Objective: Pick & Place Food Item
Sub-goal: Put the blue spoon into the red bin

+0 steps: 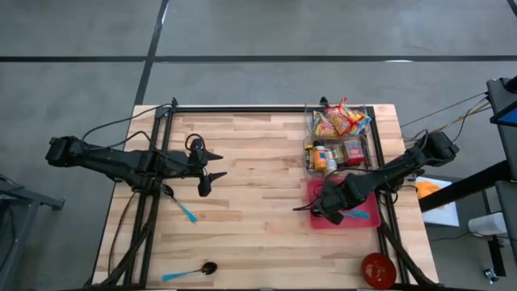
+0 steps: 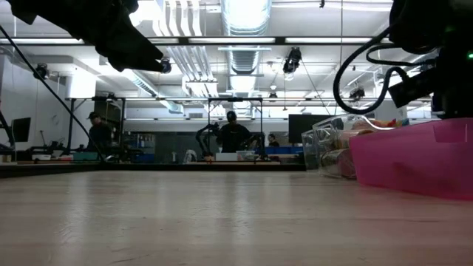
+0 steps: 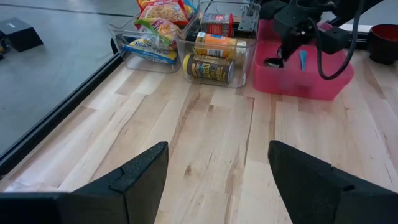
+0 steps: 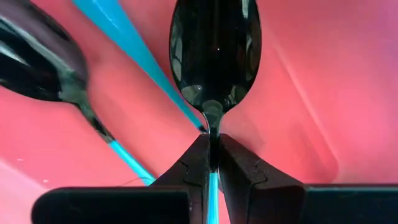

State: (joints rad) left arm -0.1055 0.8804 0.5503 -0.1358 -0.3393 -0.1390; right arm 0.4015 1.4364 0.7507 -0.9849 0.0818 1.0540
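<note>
Pinching a black spoon (image 4: 214,56) by its thin neck, the right pincer (image 1: 326,208) hangs inside the pink tray (image 1: 371,217) at the counter's (image 1: 258,194) right edge, fingers pressed tight on the blue handle. A second spoon (image 4: 43,59) with a blue handle lies in the tray just beside the first. Near the counter's front edge, 1 more spoon (image 1: 190,272) lies flat, and another (image 1: 182,207) rests under the left arm. The left pincer (image 1: 212,163) hovers over bare wood at the counter's left, its 2 fingers spread wide and holding nothing. Beyond the tray, 2 clear bins (image 1: 367,141) hold the food: cans (image 3: 213,59) in the nearer bin, noodle packets (image 1: 339,121) in the farther one. A red bowl (image 1: 378,269) sits at the front right corner.
</note>
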